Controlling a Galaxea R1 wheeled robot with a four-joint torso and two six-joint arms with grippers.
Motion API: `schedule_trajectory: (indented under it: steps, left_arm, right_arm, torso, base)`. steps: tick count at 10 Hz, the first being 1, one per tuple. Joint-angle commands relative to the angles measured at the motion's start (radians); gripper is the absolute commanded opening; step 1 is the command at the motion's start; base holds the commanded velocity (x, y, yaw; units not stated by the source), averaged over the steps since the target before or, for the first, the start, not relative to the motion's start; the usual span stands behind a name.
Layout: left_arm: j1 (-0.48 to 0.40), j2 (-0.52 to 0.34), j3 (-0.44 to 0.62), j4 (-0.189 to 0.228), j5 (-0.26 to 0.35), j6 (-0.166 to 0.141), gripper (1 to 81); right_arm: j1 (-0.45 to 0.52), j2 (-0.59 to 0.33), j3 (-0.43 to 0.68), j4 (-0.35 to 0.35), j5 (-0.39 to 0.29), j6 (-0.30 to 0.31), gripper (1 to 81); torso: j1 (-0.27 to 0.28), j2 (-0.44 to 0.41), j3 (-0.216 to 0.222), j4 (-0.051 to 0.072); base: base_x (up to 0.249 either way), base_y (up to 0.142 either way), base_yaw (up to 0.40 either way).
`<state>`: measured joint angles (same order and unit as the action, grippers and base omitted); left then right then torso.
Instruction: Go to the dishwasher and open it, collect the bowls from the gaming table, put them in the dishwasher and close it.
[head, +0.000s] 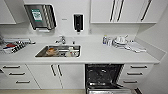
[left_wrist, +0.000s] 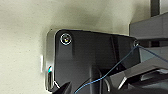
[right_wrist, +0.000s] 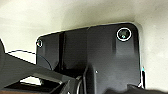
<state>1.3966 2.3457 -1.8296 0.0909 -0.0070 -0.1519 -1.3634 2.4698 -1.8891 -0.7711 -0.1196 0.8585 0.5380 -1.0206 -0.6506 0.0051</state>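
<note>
While a dish rack (head: 13, 46) is sitting at the white counter (head: 100, 53)'s left end, the sink (head: 58, 51) is holding dishes mid-counter, and the dishwasher (head: 103, 75) is standing open below right, its door (head: 110, 90) lying down; I cannot tell either hand's state.

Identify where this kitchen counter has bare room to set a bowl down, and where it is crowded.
Free: the white counter between the sink and the dishes on the right, above the open dishwasher. Crowded: the dish rack on the left, the sink basin, and the back right corner.
</note>
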Motion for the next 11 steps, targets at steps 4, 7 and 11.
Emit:
schedule_trajectory:
  steps: [4, 7, 11]
  left_arm:
    - [0.020, 0.052, -0.065, 0.015, 0.048, 0.011, 81.1]
    - [0.032, 0.124, -0.145, 0.017, 0.048, 0.011, 81.1]
    - [0.039, 0.212, -0.221, 0.016, 0.048, 0.011, 81.1]
  right_arm:
    - [0.022, 0.077, -0.148, -0.008, -0.028, -0.003, 81.1]
    - [0.022, 0.080, -0.152, -0.007, -0.028, -0.003, 81.1]
    - [0.011, 0.105, -0.212, -0.007, -0.028, -0.001, 81.1]
  torso:
    - [-0.129, 0.198, 0.172, 0.000]
    - [-0.195, 0.295, 0.142, 0.000]
    - [-0.284, 0.433, 0.245, 0.000]
  base:
    - [0.000, 0.000, 0.000]
    - [0.000, 0.000, 0.000]
    - [0.000, 0.000, 0.000]
